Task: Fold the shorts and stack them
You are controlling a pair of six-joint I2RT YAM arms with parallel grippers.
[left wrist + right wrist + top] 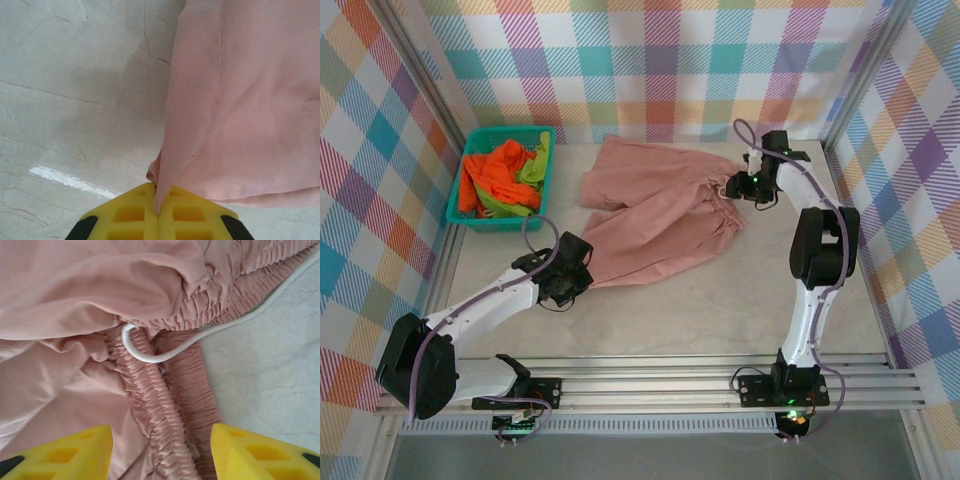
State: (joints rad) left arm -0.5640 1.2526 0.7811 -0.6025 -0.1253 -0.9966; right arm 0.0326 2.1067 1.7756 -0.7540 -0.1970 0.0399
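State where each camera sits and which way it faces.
Top external: above and behind, facing down at the table; left arm and right arm show, bases nearest.
Left wrist: on the left arm, looking down past the left gripper, shut on the pink shorts' edge.
Right wrist: on the right arm, looking down past the open right gripper at the waistband.
Shared: pink shorts in all three.

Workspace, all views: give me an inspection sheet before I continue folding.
Surface: pale marbled table.
Job's things: pink shorts spread mid-table; orange shorts and green shorts heaped in basket.
Clutter: teal basket, far left corner.
Grippers: left gripper shut on pink hem; right gripper open astride the waistband.
Cables: white drawstring looped loose at waistband; arm cable arching by right wrist.
Surroundings: plaid walls, metal frame.
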